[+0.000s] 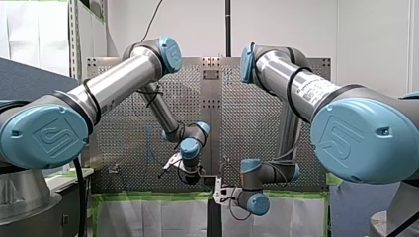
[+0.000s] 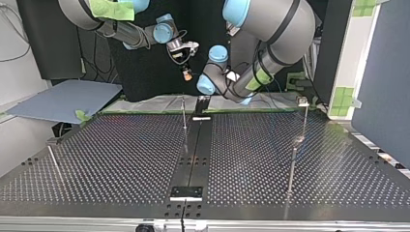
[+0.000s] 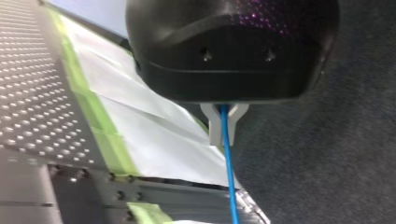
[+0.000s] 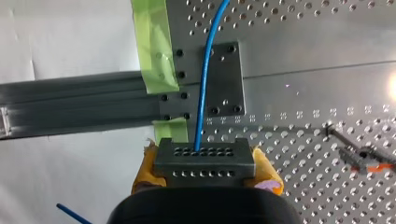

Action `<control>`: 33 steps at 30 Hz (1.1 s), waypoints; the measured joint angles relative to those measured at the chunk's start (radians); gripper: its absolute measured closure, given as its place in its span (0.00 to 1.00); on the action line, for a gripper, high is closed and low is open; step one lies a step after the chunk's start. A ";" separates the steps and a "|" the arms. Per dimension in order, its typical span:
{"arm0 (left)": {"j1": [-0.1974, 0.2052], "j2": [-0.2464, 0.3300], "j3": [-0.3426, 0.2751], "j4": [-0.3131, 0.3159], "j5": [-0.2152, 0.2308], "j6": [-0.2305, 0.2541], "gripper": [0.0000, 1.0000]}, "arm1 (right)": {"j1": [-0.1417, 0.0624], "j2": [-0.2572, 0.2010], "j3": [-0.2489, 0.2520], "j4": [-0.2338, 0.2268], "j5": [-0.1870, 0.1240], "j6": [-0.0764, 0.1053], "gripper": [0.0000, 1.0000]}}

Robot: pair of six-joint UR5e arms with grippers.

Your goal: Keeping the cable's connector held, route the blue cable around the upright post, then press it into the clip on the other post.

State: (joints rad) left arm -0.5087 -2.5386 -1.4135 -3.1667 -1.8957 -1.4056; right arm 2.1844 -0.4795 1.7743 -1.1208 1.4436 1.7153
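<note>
Left wrist view: my left claw is clamped on the blue cable, which runs out past its pale fingertips, the table lying beside it. Right wrist view: my right claw squeezes the grey connector between yellow pads, and the cable leaves it across a bolted plate.

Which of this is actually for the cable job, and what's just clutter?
Job: blue cable, connector, my left gripper, my right gripper, upright post, clip-topped post.
Lying about: green tape, grey-blue board, white sheet.
</note>
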 joint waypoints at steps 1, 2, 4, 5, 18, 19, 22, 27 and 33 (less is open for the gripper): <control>-0.003 0.004 0.000 0.000 -0.004 -0.013 0.99 | 0.000 0.000 0.000 0.003 0.004 0.000 1.00; -0.006 0.006 0.000 0.000 -0.008 -0.021 0.99 | -0.001 0.000 0.000 0.007 0.009 0.000 1.00; -0.013 0.010 0.000 0.000 -0.018 -0.043 0.99 | -0.002 0.000 0.000 0.012 0.013 -0.002 1.00; -0.016 0.012 0.000 0.000 -0.022 -0.053 0.99 | -0.002 0.000 0.000 0.017 0.014 -0.005 1.00; -0.054 0.043 -0.027 0.029 -0.049 -0.136 0.99 | -0.010 -0.016 0.010 0.053 0.068 -0.030 1.00; -0.055 0.046 -0.035 0.036 -0.049 -0.138 0.99 | -0.010 -0.021 0.013 0.054 0.072 -0.031 1.00; -0.059 0.056 -0.056 0.058 -0.047 -0.140 0.99 | -0.010 -0.038 0.023 0.057 0.081 -0.033 1.00; -0.068 0.078 -0.074 0.088 -0.046 -0.143 0.99 | -0.010 -0.067 0.049 0.058 0.097 -0.034 1.00; -0.087 0.083 -0.083 0.102 -0.052 -0.145 0.99 | -0.010 -0.125 0.094 0.064 0.138 -0.027 1.00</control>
State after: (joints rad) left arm -0.5957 -2.4553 -1.4961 -3.0647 -1.9482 -1.5502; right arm 2.1744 -0.6045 1.8681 -1.0565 1.5817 1.6878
